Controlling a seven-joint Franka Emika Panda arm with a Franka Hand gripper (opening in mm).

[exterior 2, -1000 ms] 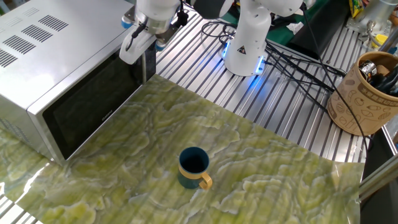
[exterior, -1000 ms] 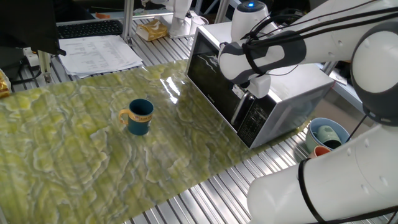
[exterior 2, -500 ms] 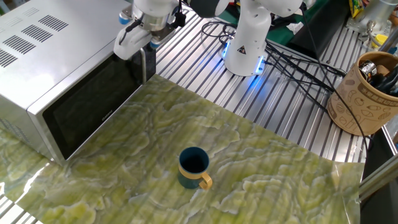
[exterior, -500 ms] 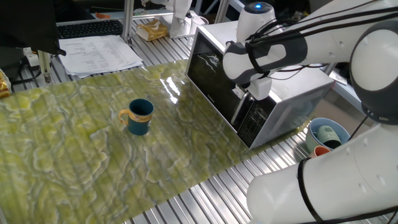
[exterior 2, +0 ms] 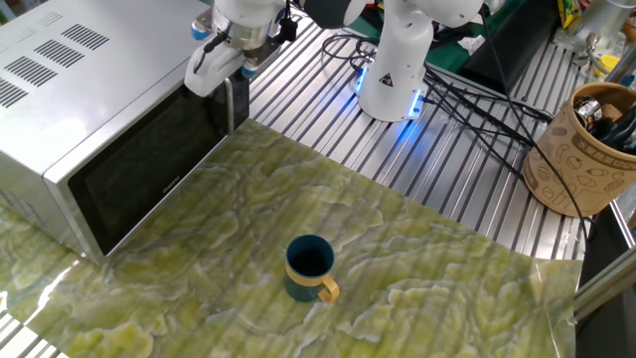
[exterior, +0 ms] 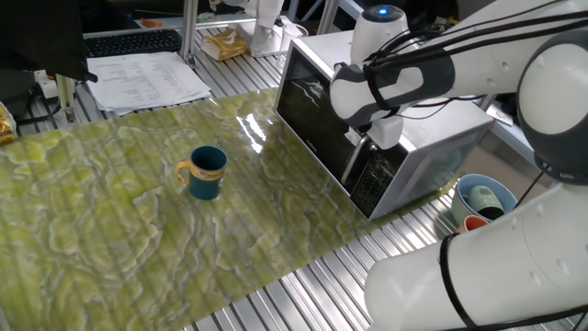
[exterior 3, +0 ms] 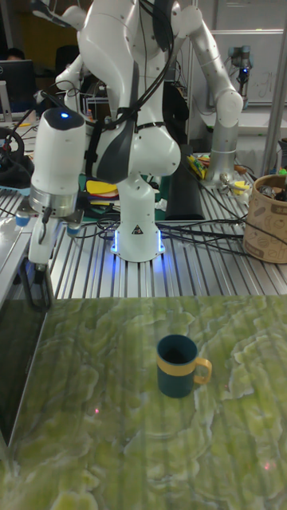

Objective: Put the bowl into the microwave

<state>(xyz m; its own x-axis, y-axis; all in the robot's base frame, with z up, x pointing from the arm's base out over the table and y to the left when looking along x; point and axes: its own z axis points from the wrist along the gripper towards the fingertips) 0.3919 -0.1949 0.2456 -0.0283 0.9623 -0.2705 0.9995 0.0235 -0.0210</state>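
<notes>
one fixed view looks down from behind the robot's white arm, across the green marbled mat point(exterior: 138, 221) toward a desk with papers. the other fixed view looks down from the opposite side toward the robot base point(exterior 2: 396, 70). the tall fixed view faces the base low and near; all three share the mat, the cup point(exterior 3: 178, 366) and the microwave point(exterior 2: 89, 109) door.

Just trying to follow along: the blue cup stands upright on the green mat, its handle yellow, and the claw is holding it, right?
Not quite. The claw is not holding the cup; it is over at the microwave door's handle edge, as the other fixed view shows. The cup does stand upright on the green mat, untouched, with its yellow handle.
</notes>
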